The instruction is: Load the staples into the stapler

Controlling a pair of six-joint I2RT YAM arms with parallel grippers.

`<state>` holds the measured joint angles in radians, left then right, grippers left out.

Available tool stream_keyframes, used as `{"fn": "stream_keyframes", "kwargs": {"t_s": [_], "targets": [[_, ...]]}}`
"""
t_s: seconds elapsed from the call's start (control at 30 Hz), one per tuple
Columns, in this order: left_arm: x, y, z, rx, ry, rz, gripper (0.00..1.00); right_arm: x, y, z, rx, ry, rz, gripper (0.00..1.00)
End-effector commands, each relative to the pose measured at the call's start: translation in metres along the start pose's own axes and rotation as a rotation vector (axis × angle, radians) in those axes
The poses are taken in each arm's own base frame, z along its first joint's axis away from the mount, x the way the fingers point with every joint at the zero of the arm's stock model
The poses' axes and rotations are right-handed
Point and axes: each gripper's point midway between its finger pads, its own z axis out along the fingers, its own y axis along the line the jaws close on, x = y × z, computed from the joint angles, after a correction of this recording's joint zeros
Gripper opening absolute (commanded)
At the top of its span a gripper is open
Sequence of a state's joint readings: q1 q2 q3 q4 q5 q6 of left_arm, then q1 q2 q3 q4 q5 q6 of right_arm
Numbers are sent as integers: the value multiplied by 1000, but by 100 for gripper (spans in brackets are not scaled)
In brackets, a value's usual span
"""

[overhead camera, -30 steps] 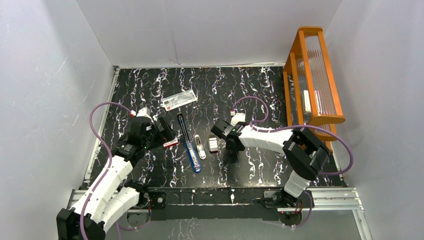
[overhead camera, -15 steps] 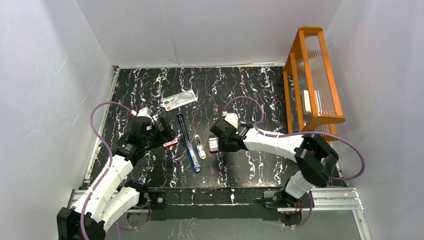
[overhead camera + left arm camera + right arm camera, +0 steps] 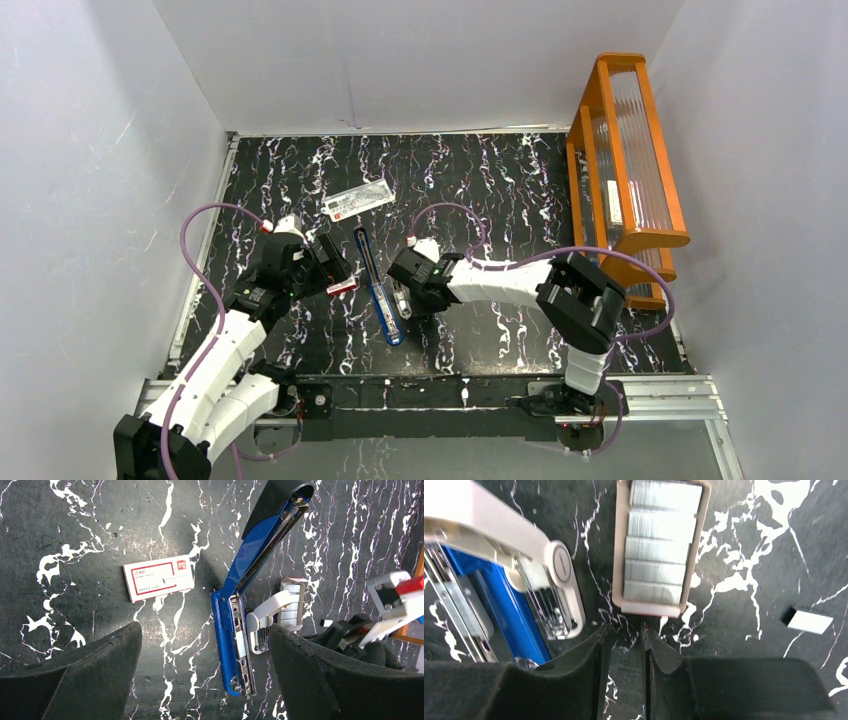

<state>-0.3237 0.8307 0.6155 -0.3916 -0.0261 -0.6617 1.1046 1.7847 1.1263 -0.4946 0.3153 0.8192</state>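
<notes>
The blue stapler (image 3: 235, 630) lies swung open on the black marbled table, with its silver rail facing up and its black-capped top arm stretched toward the back. The staples fill a small open tray (image 3: 659, 545) just right of it. The red-and-white sleeve (image 3: 158, 578) lies to the stapler's left. My right gripper (image 3: 626, 632) hovers low at the tray's near end. Its jaws are a narrow gap apart, with only table showing between them. My left gripper (image 3: 205, 680) is wide open above the table left of the stapler and touches nothing.
A white plastic tool (image 3: 524, 545) lies between the stapler and the tray. Toward the back sits a flat clear packet (image 3: 358, 199). An orange rack (image 3: 625, 160) stands along the right wall. A small white scrap (image 3: 809, 621) lies right of the tray.
My right gripper has swung left, from right of the tray to over its near end, and its jaws have narrowed. The left arm has not moved.
</notes>
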Motion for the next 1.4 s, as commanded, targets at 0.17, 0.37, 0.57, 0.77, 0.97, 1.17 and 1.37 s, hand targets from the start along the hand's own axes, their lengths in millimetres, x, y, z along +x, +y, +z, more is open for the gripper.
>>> {"fn": "stream_keyframes", "kwargs": {"t_s": [0.17, 0.37, 0.57, 0.77, 0.97, 1.17, 1.37], "targets": [[-8, -1, -4, -3, -32, 13, 94, -44, -19, 18, 86, -49, 72, 35], [-8, -2, -3, -1, -27, 9, 94, -65, -26, 26, 85, -70, 67, 36], [-9, 0, -5, -7, -37, 10, 94, -66, -16, -1, -38, -91, 29, 36], [-8, -2, -4, 2, -34, 3, 94, -59, -66, -24, 68, -107, 95, 31], [-10, -4, -4, 9, -36, -2, 94, -62, -112, -16, 148, -82, 134, 22], [-9, -7, -4, 22, -33, -5, 94, -52, -127, -7, 191, -25, 115, 19], [-10, -9, -5, 32, -35, -6, 94, -30, -132, 3, 206, 44, 123, 19]]}}
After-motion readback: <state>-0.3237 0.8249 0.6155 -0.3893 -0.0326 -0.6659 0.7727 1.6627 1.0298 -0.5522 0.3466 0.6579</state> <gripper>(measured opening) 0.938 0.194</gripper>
